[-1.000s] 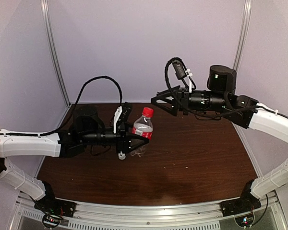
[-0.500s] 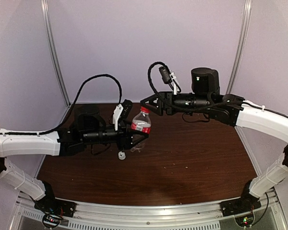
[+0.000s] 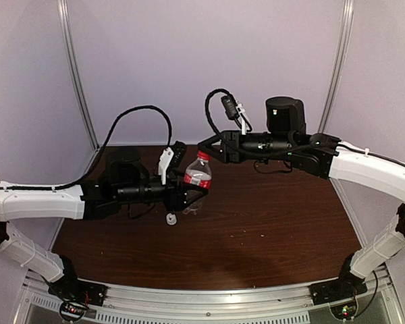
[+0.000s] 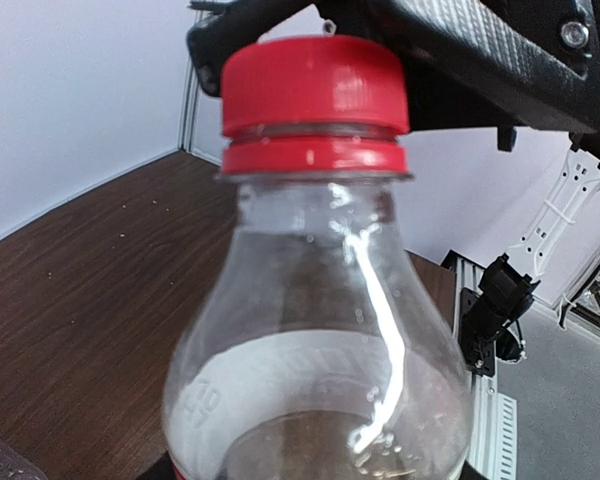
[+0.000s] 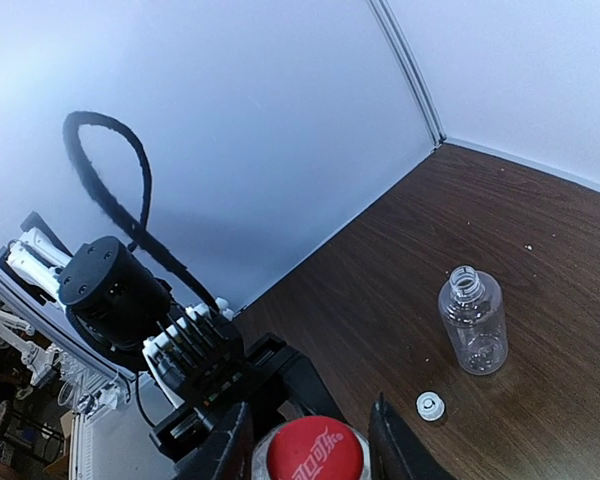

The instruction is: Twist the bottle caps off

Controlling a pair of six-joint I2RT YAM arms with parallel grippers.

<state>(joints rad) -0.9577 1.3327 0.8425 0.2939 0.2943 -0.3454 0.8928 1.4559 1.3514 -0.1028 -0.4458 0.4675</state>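
between the two arms, over the far half of the table (image 3: pixel 270 229):
- red cap (image 5: pixel 315 452), screwed on, topping the labelled bottle (image 3: pixel 198 177); bottle upright, clear, red band around the middle of its body.
- right gripper (image 3: pixel 206 147), reaching in level from the right at cap height. seen from its own wrist, one finger (image 5: pixel 230 450) stands on each side of the red cap, close against it; whether they clamp it cannot be told.
- left gripper (image 3: pixel 185 192), reaching in from the left, closed on the labelled bottle's lower body, below the red cap.
- plain bottle (image 5: pixel 470 320), upright on the table, mouth open, beneath and just beyond the left gripper.
- white cap (image 5: pixel 430 405), lying on the table just beside the plain bottle, apart from it.
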